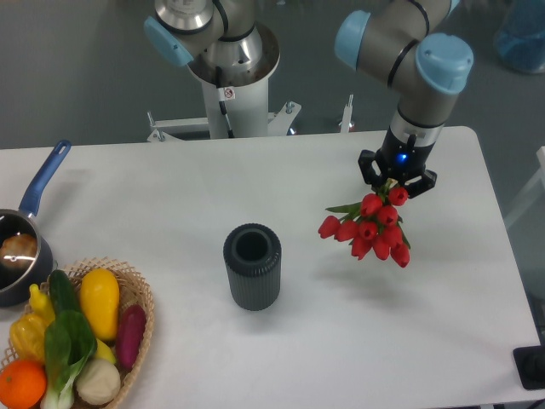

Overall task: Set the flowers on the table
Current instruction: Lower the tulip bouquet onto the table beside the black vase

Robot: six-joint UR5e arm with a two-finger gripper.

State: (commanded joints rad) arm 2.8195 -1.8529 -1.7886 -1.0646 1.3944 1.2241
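The flowers (368, 228), a bunch of red tulips with some green leaf showing, are held with their blooms toward the camera over the right part of the white table (170, 196). My gripper (396, 182) is shut on their stems from above, just behind the blooms; the stems themselves are hidden behind the fingers. A faint shadow of the bunch lies on the table beneath it, so the blooms look slightly clear of the surface.
A dark ribbed cylindrical vase (252, 266) stands upright mid-table, left of the bunch. A wicker basket (136, 294) of vegetables and fruit sits at the front left. A blue-handled pot (21, 247) is at the left edge. The robot base (230, 68) rises behind the table.
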